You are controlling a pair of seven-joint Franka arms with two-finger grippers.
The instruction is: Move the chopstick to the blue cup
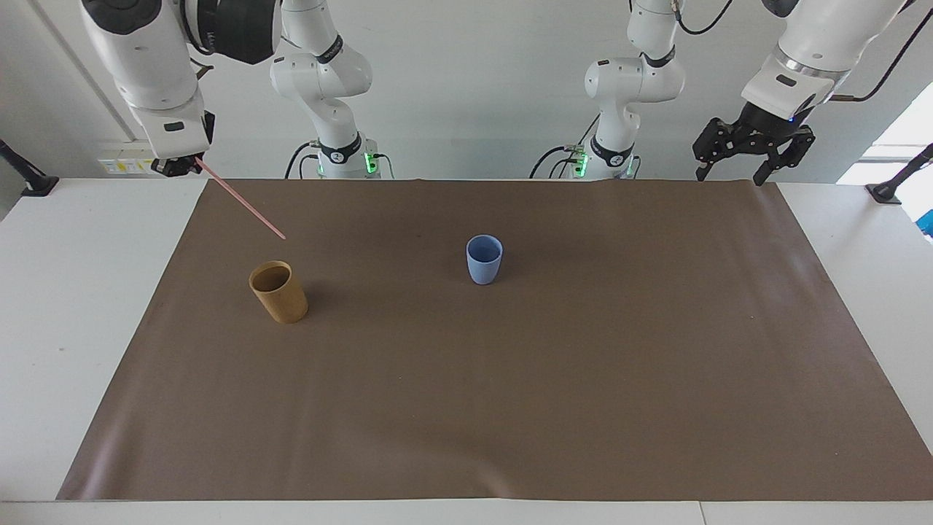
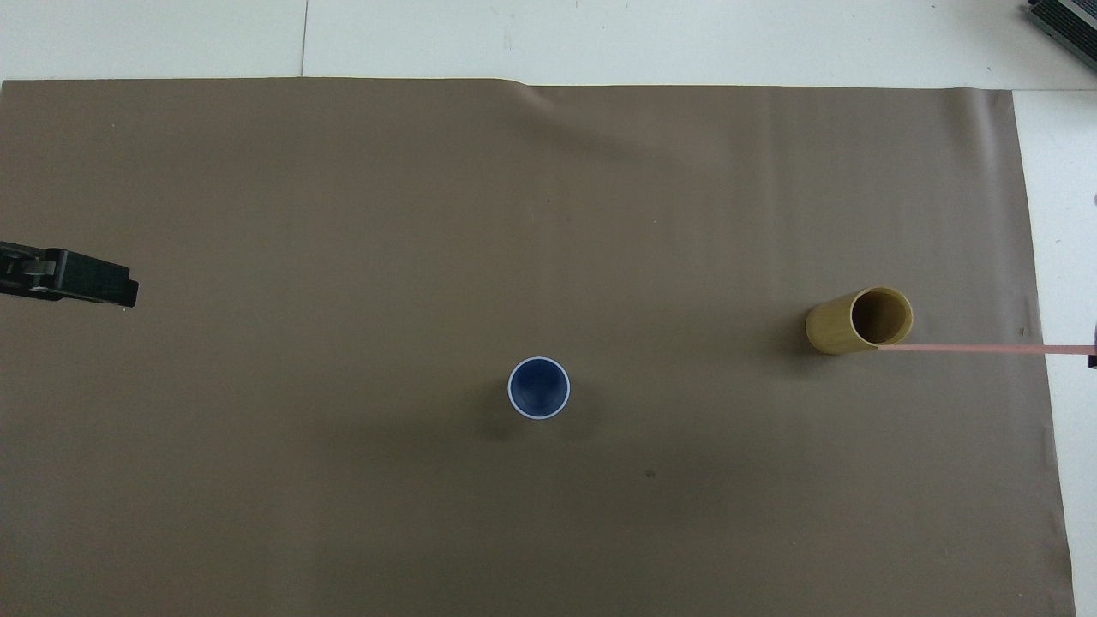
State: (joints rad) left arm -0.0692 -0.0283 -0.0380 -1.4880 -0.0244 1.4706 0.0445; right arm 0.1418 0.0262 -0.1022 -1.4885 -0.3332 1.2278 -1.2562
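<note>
Below the raised right gripper (image 1: 177,166), clamped on the chopstick (image 1: 240,200), stands the tan cup (image 1: 278,292); left gripper (image 1: 751,157) waits, jaws wide.

A tan bamboo-like cup (image 1: 278,292) stands upright on the brown mat (image 1: 510,408); white table (image 1: 65,306) beneath.

blue cup (image 1: 484,259) mid-mat (image 1: 510,408), bamboo cup (image 1: 278,292) beside (right arm's end)

No readable text, labels, brands or numbers anywhere; marks on the robot arm joints too small to make out.
</note>
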